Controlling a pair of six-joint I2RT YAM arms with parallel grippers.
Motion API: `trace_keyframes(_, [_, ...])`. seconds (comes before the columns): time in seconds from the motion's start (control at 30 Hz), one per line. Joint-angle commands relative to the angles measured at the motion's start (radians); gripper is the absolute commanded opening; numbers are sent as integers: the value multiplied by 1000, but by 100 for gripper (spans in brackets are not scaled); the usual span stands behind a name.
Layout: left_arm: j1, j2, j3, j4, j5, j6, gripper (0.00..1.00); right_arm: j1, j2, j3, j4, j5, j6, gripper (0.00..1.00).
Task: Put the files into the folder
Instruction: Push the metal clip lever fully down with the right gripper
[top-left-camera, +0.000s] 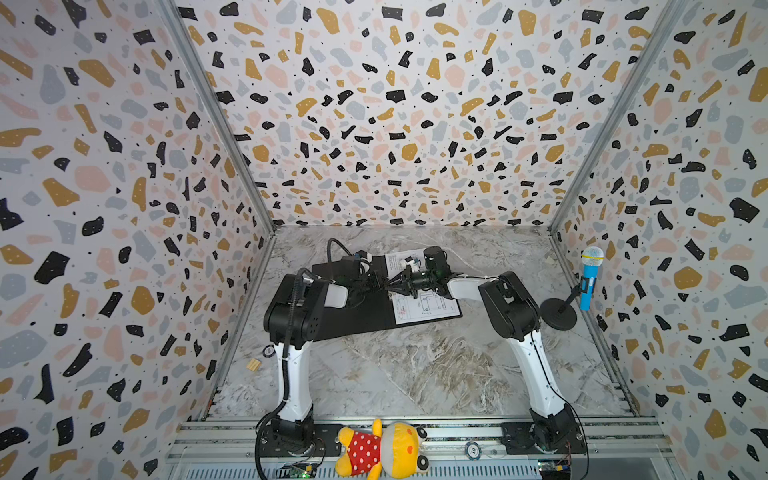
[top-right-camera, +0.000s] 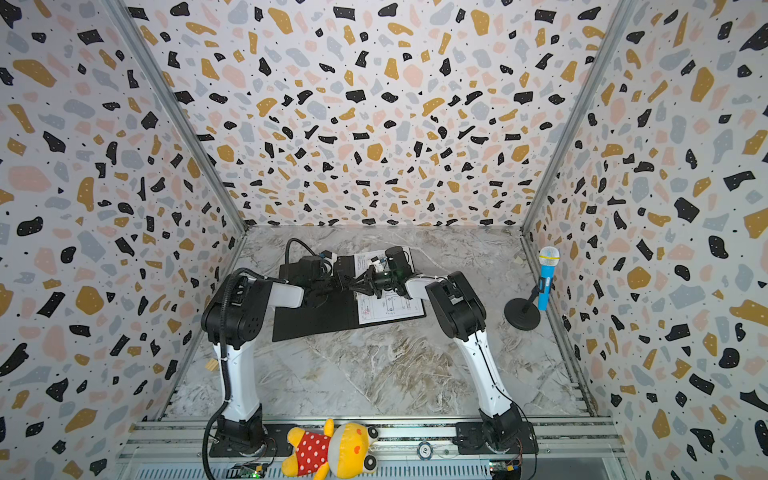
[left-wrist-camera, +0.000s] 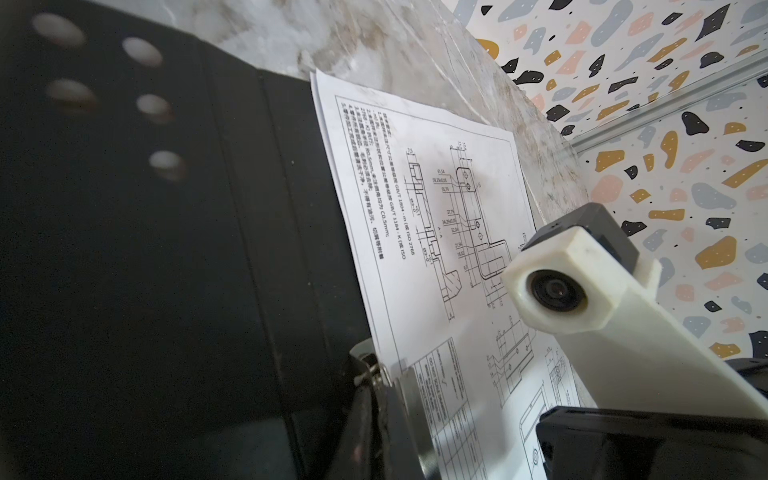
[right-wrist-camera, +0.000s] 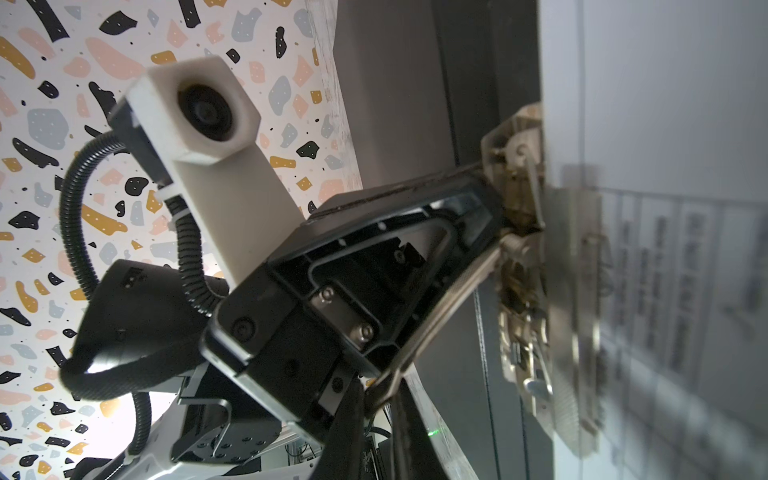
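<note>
The folder (top-left-camera: 357, 316) (top-right-camera: 316, 320) lies open on the marble table, black inside up (left-wrist-camera: 166, 249). The files (top-left-camera: 428, 305) (top-right-camera: 390, 307) rest on its right half, the line-drawing sheet on top (left-wrist-camera: 436, 208) (right-wrist-camera: 665, 124). Both grippers meet at the metal spine clip (left-wrist-camera: 370, 374) (right-wrist-camera: 515, 208). My left gripper (top-left-camera: 384, 284) (top-right-camera: 349, 284) (left-wrist-camera: 374, 399) is shut, its tips against the clip. My right gripper (top-left-camera: 395, 286) (top-right-camera: 359, 286) (right-wrist-camera: 376, 399) has its jaws narrowed on the end of the clip's long metal lever (right-wrist-camera: 436, 316).
A blue toy microphone (top-left-camera: 590, 278) on a black stand is at the right wall. A plush toy (top-left-camera: 382, 449) lies on the front rail. A small wooden block (top-left-camera: 253, 365) and a disc (top-left-camera: 269, 351) sit by the left wall.
</note>
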Motion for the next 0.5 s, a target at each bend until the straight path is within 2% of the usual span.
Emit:
trace_keyframes(0.0, [-4,67,-25,-187,-78,42,6,12,-16,6,-31,-5,-17,14])
trace_keyframes(0.47, [-5,67,-20,-199,-87,49,6,17,-33,-47,-70,0,-53,7])
